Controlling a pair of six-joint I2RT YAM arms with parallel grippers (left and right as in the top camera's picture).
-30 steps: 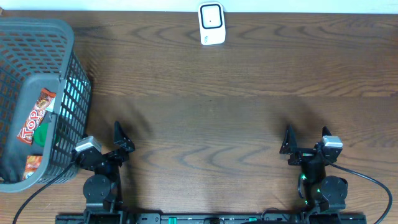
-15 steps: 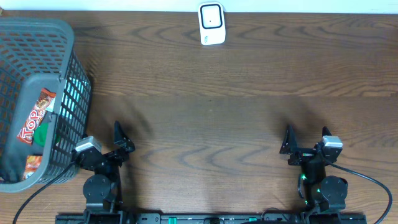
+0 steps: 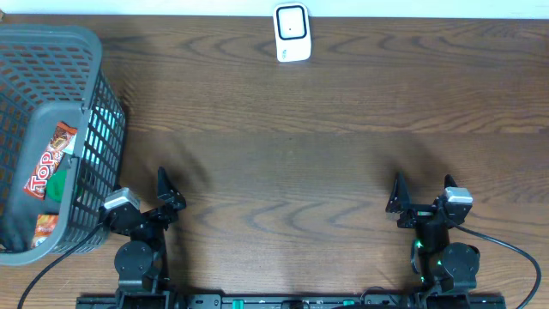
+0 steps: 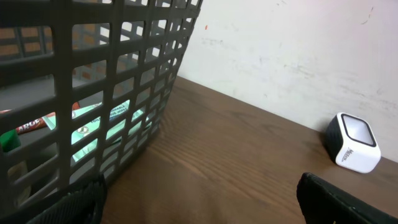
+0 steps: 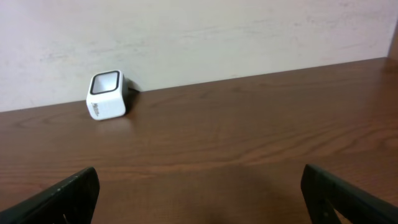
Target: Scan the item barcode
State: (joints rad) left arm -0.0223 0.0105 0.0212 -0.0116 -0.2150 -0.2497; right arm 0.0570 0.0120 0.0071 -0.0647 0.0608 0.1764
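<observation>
The items lie in the grey mesh basket (image 3: 86, 51) at the left: a red "Top" snack packet (image 3: 47, 161), a green piece (image 3: 58, 184) and a teal packet (image 3: 101, 129). Through the basket wall (image 4: 124, 62) the left wrist view shows the teal packet (image 4: 106, 118) and a red packet edge (image 4: 34, 124). The white barcode scanner (image 3: 292, 33) stands at the table's far edge, also in both wrist views (image 4: 353, 142) (image 5: 107, 95). My left gripper (image 3: 146, 199) (image 4: 202, 205) rests open beside the basket. My right gripper (image 3: 423, 196) (image 5: 199, 199) rests open near the front right. Neither holds anything.
The dark wooden table (image 3: 292, 154) runs to a white wall (image 5: 249, 31) behind the scanner. The basket's corner stands close against my left arm. Cables trail off both wrists at the front edge.
</observation>
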